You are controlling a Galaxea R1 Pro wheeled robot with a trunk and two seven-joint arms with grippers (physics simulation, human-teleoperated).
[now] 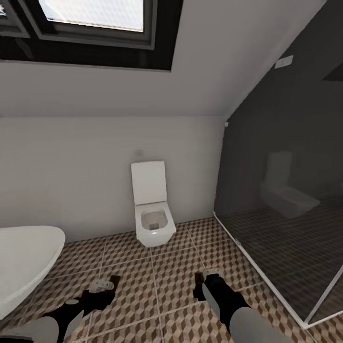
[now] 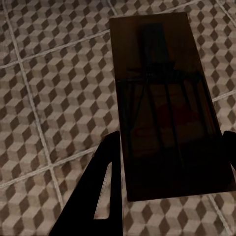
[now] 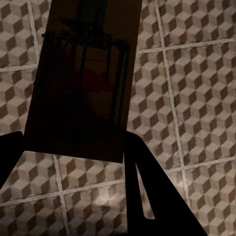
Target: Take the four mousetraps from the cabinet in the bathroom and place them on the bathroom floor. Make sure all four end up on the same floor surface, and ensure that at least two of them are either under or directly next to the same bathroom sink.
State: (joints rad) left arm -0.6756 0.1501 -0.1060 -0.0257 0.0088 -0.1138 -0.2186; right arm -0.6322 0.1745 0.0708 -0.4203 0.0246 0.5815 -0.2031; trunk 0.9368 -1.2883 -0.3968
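Both our claws, left (image 1: 110, 285) and right (image 1: 206, 281), each closed on a mousetrap (image 2: 164, 105) (image 3: 81, 81) lying lengthwise along its fingers, hang over the bathroom floor (image 1: 157, 271), toilet (image 1: 151, 209) at twelve o'clock.

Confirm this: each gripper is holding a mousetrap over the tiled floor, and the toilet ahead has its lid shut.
Not quite. The head view shows the toilet with its lid raised and the bowl open. The rest holds: the left gripper and the right gripper each hold a mousetrap above the bathroom floor.
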